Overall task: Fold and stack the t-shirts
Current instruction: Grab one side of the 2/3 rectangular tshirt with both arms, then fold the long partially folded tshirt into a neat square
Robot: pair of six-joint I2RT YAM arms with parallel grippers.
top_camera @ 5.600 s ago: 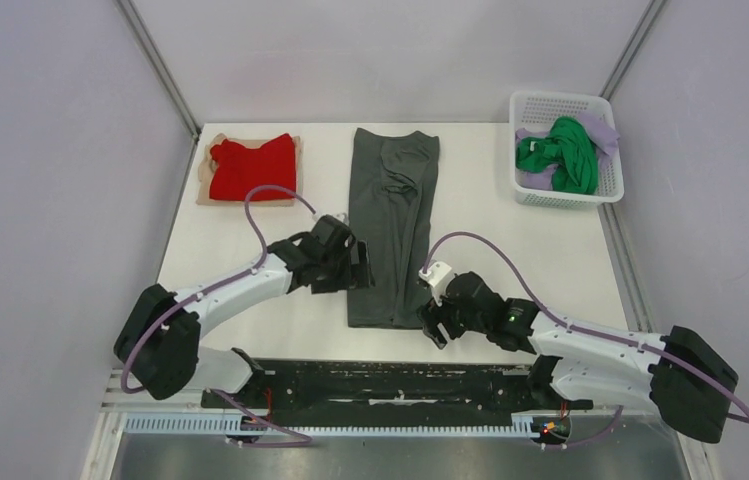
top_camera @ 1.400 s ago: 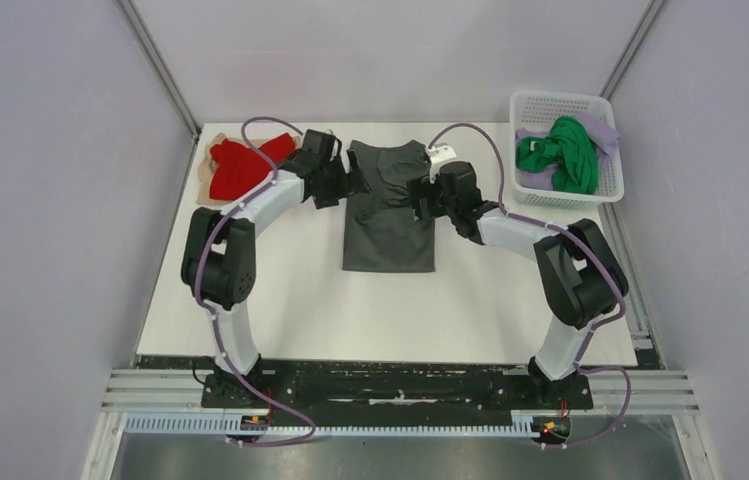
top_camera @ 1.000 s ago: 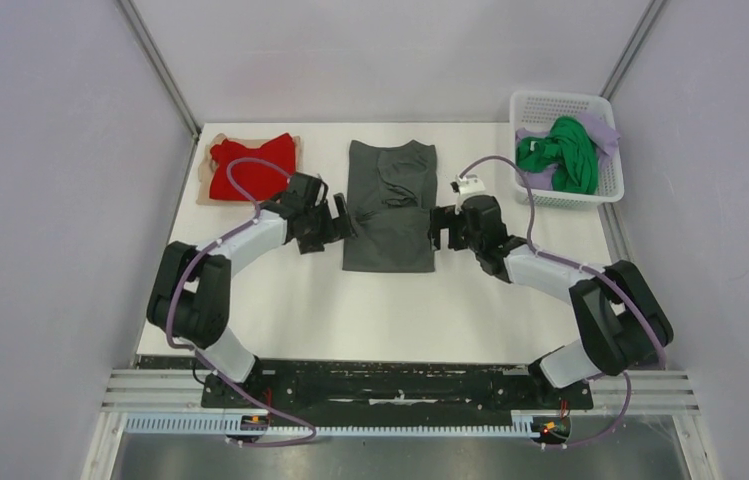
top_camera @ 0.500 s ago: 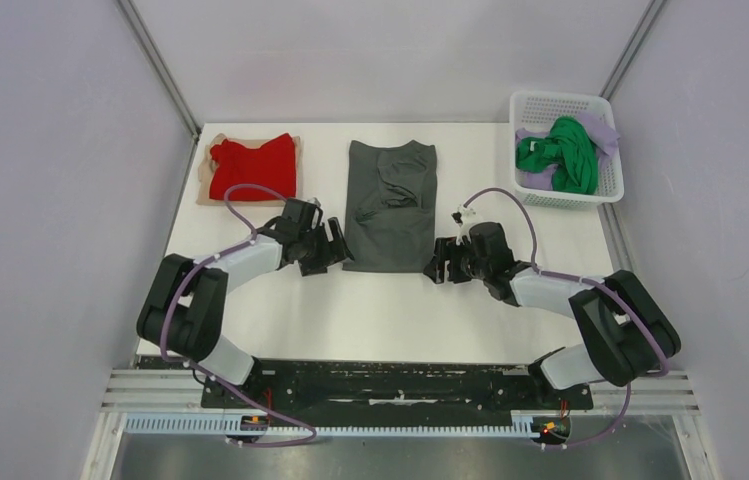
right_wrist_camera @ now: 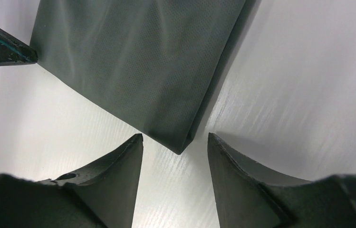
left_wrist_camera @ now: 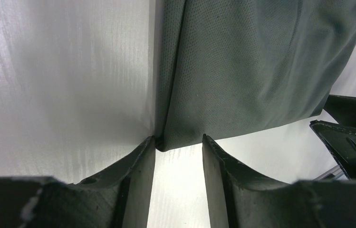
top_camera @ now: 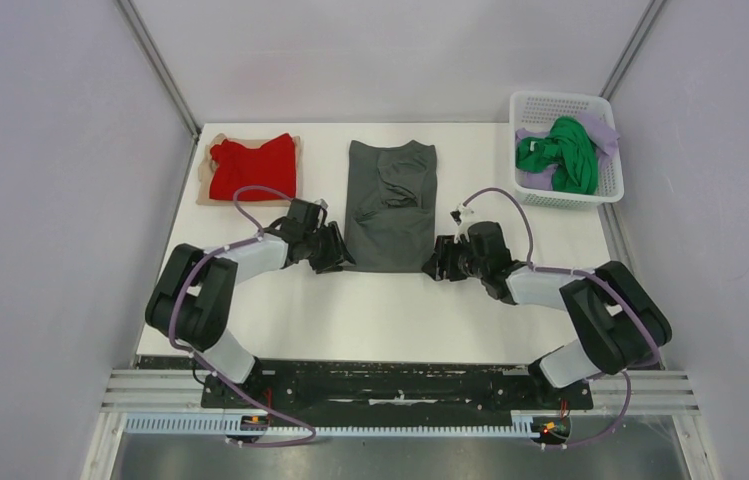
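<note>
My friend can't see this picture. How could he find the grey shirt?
Find the white table. In its middle lies the dark grey t-shirt, folded into a long rectangle. The red t-shirt beside it is brighter, and the green t-shirt sits bunched in the basket.

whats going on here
Two robot arms are folding t-shirts. The dark grey cloth t-shirt lies folded on the white table. The left gripper and right gripper are open, one at each near corner, not clamped on it. A folded red t-shirt lies far left; a bright green t-shirt and a pale lavender t-shirt are crumpled in the white plastic mesh basket far right.
</note>
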